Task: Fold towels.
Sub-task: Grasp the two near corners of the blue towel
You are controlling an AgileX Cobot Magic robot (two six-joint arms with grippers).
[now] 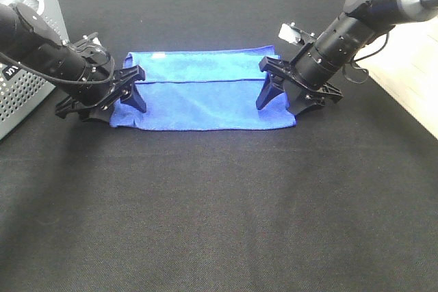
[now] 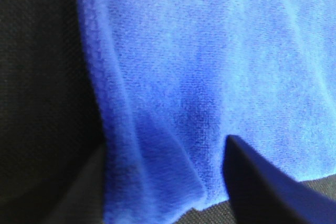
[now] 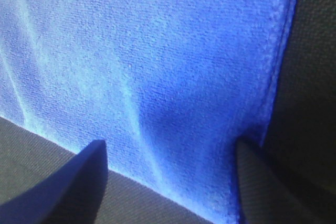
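Exterior high view: blue microfibre towel [image 1: 205,97], soft, napped, rectangular, flat on the black woven counter [image 1: 219,210]. Left end effector [image 1: 137,89] and right end effector [image 1: 263,87] spread wide, empty, straddling opposite short edges. Probably pre-grasp for a fold; next, simultaneous pinching of both hems required.

No text, brand or number can be read in any view — a pale patch [image 1: 294,33] on the right arm is too small to tell
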